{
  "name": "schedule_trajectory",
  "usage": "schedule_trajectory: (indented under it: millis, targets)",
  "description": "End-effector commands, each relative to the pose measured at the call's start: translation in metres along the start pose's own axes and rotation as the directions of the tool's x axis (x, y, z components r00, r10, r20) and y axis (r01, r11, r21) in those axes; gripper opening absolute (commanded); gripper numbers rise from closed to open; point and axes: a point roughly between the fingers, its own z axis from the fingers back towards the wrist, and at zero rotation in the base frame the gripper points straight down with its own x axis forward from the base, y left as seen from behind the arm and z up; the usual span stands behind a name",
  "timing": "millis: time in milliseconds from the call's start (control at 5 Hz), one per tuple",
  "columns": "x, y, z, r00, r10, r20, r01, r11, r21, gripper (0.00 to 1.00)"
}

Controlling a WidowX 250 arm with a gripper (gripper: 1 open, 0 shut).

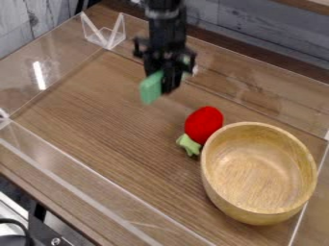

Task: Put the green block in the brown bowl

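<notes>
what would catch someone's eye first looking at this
Probably the big brown wooden bowl at lower right, empty, with a red strawberry toy just beside its rim. Next, the black gripper at upper centre, shut on the green block, which hangs tilted, clear of the table.

The tool (164, 69) and the green block (153, 87) are motion-blurred, so the jaws are indistinct. The arm is cut off by the far edge.

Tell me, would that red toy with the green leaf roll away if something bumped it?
Probably a little: the red toy looks rounded, so a nudge could set it rolling. Its green leaf lies against the wooden table and might check that. It looks small, likely light.
</notes>
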Motion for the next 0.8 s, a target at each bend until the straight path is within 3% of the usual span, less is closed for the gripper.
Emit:
schedule_trajectory:
  millis: [0,200,400,600]
  targets:
    - [0.004,-0.028,0.04,0.995,-0.014,0.095,0.014,1.0,-0.005,0.0]
    - [0.003,-0.068,0.041,0.994,-0.063,0.094,0.065,0.998,-0.022,0.0]
    - [0.001,-0.11,0.029,0.989,-0.123,0.08,0.126,0.992,-0.03,0.0]
    - [-0.009,-0.139,0.016,0.981,-0.181,0.066,0.184,0.982,-0.034,0.0]
